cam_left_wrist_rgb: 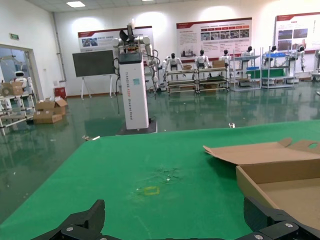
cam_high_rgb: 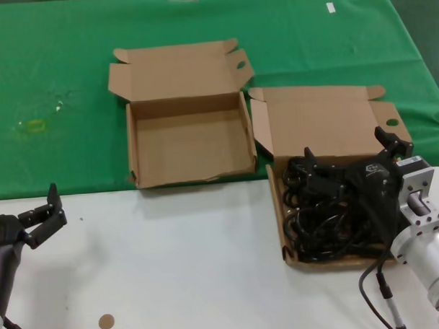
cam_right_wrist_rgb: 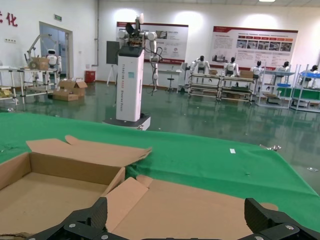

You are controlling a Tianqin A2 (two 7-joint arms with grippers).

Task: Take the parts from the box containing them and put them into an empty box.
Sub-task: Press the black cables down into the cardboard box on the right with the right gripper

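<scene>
The box holding the parts (cam_high_rgb: 326,117) stands at the right with its tall plain lid up. Black coiled power cords (cam_high_rgb: 322,219) fill its tray. My right gripper (cam_high_rgb: 347,149) is open and hangs just over the cords at the tray's back, holding nothing. In the right wrist view its fingertips (cam_right_wrist_rgb: 97,212) frame the plain lid (cam_right_wrist_rgb: 200,210). The empty box (cam_high_rgb: 190,140) with the wavy-edged lid stands left of it on the green cloth, and also shows in the right wrist view (cam_right_wrist_rgb: 45,195). My left gripper (cam_high_rgb: 51,210) is open and empty at the near left, far from both boxes.
A green cloth (cam_high_rgb: 57,69) covers the back of the table and a white surface (cam_high_rgb: 180,267) the front. A yellow mark (cam_high_rgb: 35,125) lies on the cloth at far left. A small brown disc (cam_high_rgb: 105,321) lies near the front edge.
</scene>
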